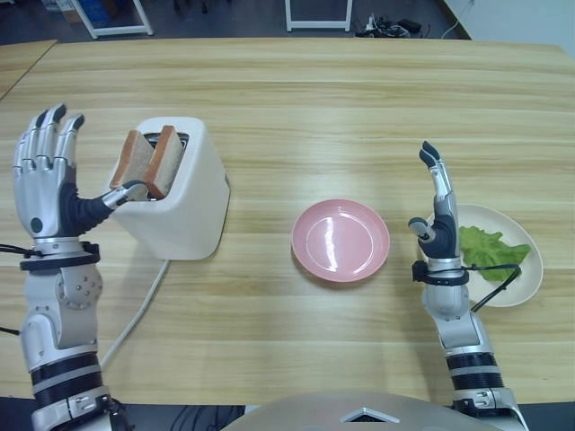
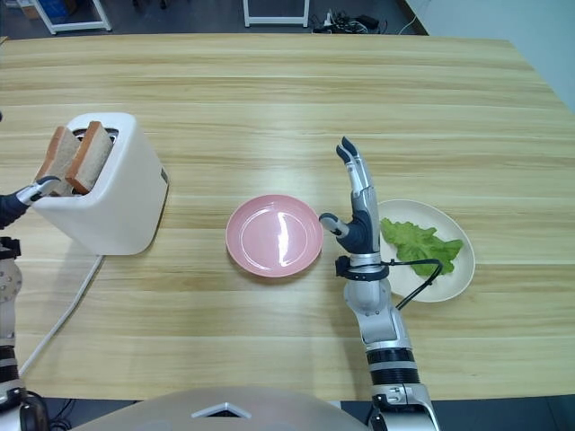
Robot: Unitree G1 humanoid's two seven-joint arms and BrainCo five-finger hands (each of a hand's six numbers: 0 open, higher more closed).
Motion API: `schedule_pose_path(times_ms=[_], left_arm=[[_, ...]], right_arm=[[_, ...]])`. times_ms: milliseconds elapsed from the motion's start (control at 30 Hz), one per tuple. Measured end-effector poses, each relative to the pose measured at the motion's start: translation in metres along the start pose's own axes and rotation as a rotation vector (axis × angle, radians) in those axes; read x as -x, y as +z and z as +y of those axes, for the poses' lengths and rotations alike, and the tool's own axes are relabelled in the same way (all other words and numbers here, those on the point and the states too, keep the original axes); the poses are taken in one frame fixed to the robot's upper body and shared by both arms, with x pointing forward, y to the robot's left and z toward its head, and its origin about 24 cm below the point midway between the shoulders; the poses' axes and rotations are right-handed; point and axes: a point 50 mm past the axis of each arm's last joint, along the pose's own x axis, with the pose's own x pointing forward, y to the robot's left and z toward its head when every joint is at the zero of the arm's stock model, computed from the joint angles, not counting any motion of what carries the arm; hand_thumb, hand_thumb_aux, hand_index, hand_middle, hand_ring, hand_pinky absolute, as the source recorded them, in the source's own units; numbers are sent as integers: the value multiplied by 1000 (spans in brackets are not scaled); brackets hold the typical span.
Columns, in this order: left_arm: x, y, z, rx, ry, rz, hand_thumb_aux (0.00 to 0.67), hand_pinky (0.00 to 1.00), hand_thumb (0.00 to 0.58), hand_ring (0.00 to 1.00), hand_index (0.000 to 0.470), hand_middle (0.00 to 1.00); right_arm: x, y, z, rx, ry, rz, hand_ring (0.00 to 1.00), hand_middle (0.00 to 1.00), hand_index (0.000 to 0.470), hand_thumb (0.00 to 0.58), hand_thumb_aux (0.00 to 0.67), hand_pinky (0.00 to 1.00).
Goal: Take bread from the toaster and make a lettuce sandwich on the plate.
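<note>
Plainly, your left hand [image 1: 45, 184] has its fingers [image 1: 47, 135] straight and spread, pointing up at the left edge of the frame and clamped on nothing. Only the thumb reaches out to the right, its tip at the lower edge of the two brown-crusted slices of bread [image 1: 148, 160]; you cannot tell whether it touches. The slices lie just to the right of those fingers. They stand side by side in the slots of the white box-shaped toaster [image 1: 184, 211], their long axis upright but leaning toward the upper right, away from that hand. This hand is by far the nearer to them.

Your right hand [image 1: 437, 215] stands upright at the right of the frame, fingers straight and together, holding nothing. It sits between the empty round pink plate [image 1: 310, 242] at centre and the ruffled green lettuce [image 1: 490, 247] on a round cream plate [image 1: 530, 274]. All of it rests on the pale wooden surface [image 1: 314, 108], the bread well apart from the pink plate.
</note>
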Motion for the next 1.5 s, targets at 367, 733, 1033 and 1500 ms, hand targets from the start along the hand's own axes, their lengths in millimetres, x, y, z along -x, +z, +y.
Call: schedule_pose_path(times_ms=[367,733,1033,1500], left_arm=[[-5,-19,-35,-26,-193,105,171,0,258,0,120,0],[-8,-2,-29,-20,-290,-3,670,1000,580,1000,470,1000],[-18,1,-12,70,-57,58,670,1000,580,1000,470,1000],[-16,147,14,1153,121,-483,670,1000,580,1000,470,1000]], right_arm=[[3,-2,0,61,28,-12,0,0,0,0,0,0],[4,-4,-1,81,28,-10,0,0,0,0,0,0],[6,-7,-1,82,16,8,0,0,0,0,0,0],[8,-18,-18,142,-61,46,0,0,0,0,0,0]])
